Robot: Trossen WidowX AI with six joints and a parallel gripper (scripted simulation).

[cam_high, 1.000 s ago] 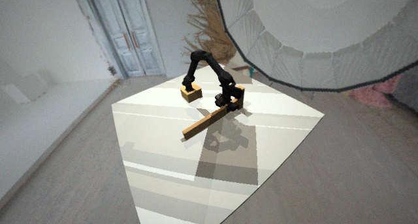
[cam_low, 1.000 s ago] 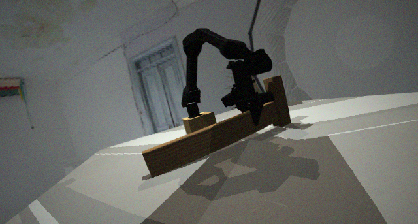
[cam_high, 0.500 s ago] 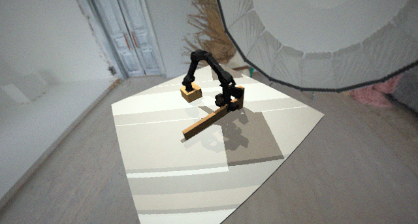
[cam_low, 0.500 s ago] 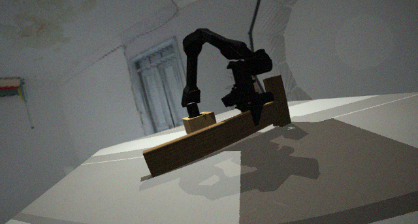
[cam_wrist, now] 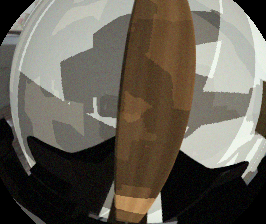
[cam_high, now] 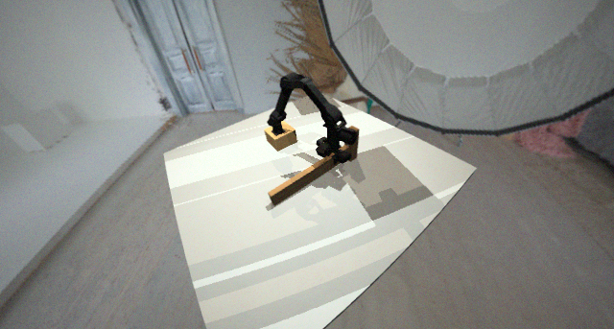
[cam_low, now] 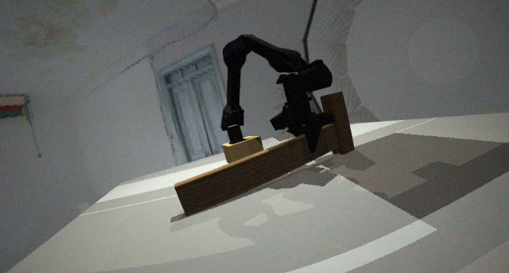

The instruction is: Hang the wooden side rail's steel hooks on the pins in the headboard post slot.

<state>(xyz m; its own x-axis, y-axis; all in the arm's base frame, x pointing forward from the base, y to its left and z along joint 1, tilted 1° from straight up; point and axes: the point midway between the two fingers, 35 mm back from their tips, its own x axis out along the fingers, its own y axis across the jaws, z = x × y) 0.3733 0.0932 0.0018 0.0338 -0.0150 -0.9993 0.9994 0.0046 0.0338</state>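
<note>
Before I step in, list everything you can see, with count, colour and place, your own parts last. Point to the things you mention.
side rail (cam_high: 299, 179) (cam_low: 238, 177) (cam_wrist: 154, 90): one, brown wood, slanting across the table, one end at the post
headboard post (cam_high: 354, 147) (cam_low: 343, 123): one, brown wood, upright on the table
block (cam_high: 283, 141) (cam_low: 243, 149): one, light wood, under the arm's base
table (cam_high: 249, 233) (cam_low: 159, 241): one, pale with grey patches, beneath them all
double door (cam_high: 192, 56) (cam_low: 199, 114): one, blue-grey, in the wall behind
hooks and pins: hidden, cannot count
arm (cam_high: 312, 91) (cam_low: 270, 52): one, black, arching from block to rail
gripper (cam_low: 314, 146): one, black, shut on the rail near the post
</note>
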